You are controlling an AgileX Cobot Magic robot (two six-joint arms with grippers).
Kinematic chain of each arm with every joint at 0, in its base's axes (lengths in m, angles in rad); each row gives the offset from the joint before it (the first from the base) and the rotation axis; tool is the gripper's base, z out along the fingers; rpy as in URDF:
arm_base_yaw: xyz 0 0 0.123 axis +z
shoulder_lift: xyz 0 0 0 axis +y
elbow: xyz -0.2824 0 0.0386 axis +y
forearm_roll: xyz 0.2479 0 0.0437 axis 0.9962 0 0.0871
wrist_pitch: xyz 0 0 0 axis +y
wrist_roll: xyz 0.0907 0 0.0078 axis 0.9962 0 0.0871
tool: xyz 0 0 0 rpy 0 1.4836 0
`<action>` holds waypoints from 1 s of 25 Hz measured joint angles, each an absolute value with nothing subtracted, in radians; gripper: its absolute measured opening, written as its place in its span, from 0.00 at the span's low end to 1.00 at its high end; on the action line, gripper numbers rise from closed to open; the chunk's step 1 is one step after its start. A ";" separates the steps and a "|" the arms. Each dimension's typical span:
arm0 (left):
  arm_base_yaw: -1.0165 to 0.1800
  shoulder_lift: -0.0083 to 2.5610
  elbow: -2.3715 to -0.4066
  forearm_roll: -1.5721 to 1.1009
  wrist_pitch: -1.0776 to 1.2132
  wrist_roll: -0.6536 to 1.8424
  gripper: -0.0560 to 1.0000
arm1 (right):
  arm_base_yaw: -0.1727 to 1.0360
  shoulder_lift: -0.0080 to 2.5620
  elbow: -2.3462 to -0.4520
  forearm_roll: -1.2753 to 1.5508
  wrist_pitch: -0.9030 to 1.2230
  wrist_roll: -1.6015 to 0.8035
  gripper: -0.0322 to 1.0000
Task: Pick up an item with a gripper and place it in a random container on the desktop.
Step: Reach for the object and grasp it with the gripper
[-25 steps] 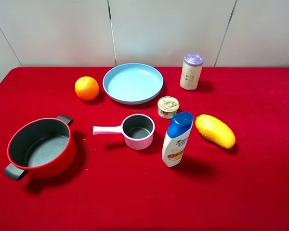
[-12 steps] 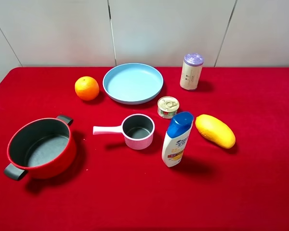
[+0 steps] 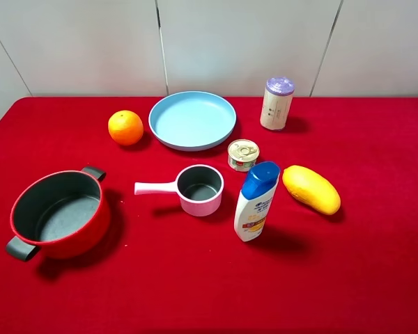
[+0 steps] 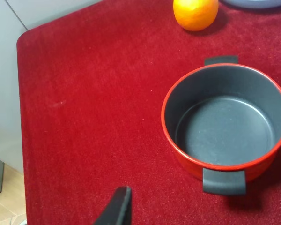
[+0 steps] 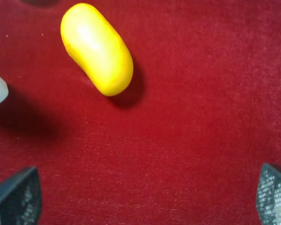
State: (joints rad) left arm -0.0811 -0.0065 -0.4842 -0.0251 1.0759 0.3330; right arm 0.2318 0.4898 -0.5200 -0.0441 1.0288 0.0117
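The smooth yellow oblong mango-like fruit [image 3: 311,188] lies untouched on the red cloth desktop [image 3: 195,292] beside the white blue-capped plastic bottle [image 3: 256,202], near the black right gripper [image 5: 144,199], whose empty jaws are spread wide, while the black left gripper [image 4: 118,208] shows one finger only, so I cannot tell its state.

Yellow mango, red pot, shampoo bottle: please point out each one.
yellow mango [image 3: 311,189], exterior high view, middle of its skin.
red pot [image 3: 85,243], exterior high view, outer red wall.
shampoo bottle [image 3: 253,212], exterior high view, white body.
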 joint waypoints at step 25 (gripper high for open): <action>-0.081 -0.006 -0.484 -0.025 1.076 0.333 0.98 | 0.232 1.020 -0.755 -0.026 1.005 -0.385 0.70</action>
State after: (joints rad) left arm -0.0811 -0.0065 -0.4842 -0.0251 1.0757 0.3330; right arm 0.2318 1.0199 -0.7545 -0.0255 1.0046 -0.3848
